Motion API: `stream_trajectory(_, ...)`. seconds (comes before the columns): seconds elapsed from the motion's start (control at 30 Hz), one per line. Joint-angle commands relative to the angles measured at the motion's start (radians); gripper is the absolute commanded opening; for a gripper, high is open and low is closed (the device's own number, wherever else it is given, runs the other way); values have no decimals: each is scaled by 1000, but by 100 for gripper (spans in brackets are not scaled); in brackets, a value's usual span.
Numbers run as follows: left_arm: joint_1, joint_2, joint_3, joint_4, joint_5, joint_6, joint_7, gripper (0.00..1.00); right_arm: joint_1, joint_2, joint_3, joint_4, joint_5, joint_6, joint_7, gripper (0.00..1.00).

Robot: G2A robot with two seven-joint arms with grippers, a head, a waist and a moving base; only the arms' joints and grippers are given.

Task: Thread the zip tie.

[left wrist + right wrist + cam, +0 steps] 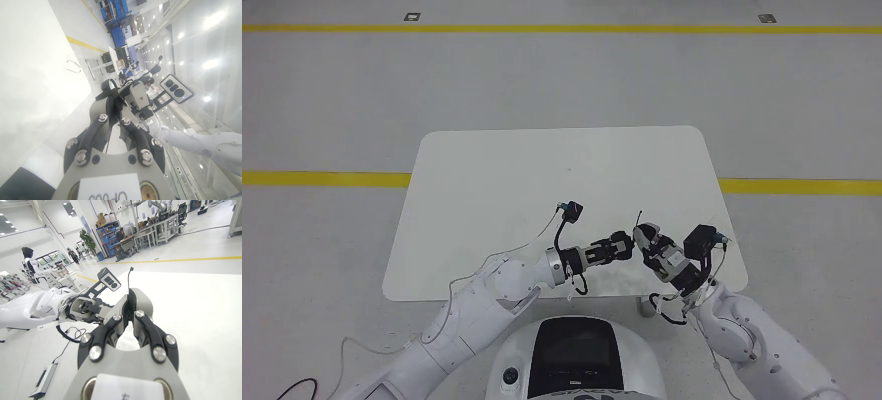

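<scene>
**Item.** The thin black plastic zip tie (128, 283) is held in the air above the near edge of the table. It stands roughly upright, with its small square head (131, 269) uppermost and clear of the fingers.

**Holds.** The right gripper (129, 300) has its fingers pressed together on the strap below the head. The left gripper (113, 98) also has its fingers drawn close. A fine black strand runs back between its linkages, which I judge to be the tie's other end. The two grippers sit nearly nose to nose (632, 240).

**Risks.**
- The strap is narrow, smooth and springy, so it may twist in the pads and turn the head's slot away from the tail.
- With the grippers this close, the grey finger shells could collide before tail and slot line up.
- A tight bend could flick the free length out of a pinch and drop it on the table or floor.
- The slot is very small, so a slight misalignment would make the tail slide past it.

**Materials.** The fingers are grey moulded shells with dark, rubbery-looking pads, black link arms and bright metal pins. The white, matte, round-cornered table (542, 190) is flat and smooth.
</scene>
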Motion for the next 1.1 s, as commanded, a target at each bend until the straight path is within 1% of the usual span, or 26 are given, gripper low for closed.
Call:
stream_trajectory(0.0,0,0,0,0,0,0,0,0,3,1,-2,5,0,0,3,0)
stream_trajectory(0.2,0,0,0,0,0,0,0,0,0,2,7,5,0,0,-25,0)
stream_trajectory(0.53,0,0,0,0,0,0,0,0,-35,8,42,-23,13,0,-78,0)
stream_trajectory(0.8,0,0,0,0,0,0,0,0,-38,9,47,-29,18,0,-79,0)
stream_trajectory(0.83,-2,0,2,-1,31,0,13,0,-36,9,47,-30,16,0,-78,0)
stream_trajectory(0.9,-1,0,11,-13,71,0,26,0,-36,8,46,-38,-28,0,-95,0)
stream_trajectory(0.97,9,-1,12,-28,75,0,46,0,-53,10,40,-36,-57,0,-145,0)
stream_trajectory(1.07,12,1,16,-36,147,0,86,0,-73,16,35,-17,-95,0,-219,0)
